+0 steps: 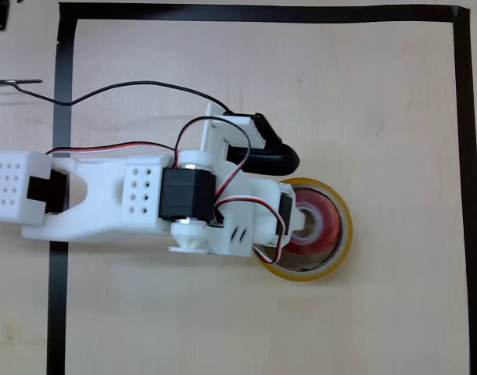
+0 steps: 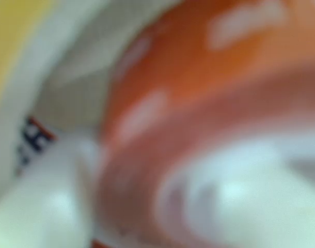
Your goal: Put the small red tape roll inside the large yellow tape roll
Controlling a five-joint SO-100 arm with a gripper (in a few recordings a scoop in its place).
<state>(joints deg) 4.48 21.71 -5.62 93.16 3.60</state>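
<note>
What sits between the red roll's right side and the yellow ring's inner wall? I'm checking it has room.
Overhead view: a thin dark gap separates the small red tape roll from the large yellow tape roll; nothing visible in it.

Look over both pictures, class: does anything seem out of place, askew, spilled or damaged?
Nothing stands out. In the overhead view the small red tape roll lies inside the large yellow tape roll, which sits flat on the table. The arm covers the rolls' left side. The wrist view is too blurred to judge.
</note>
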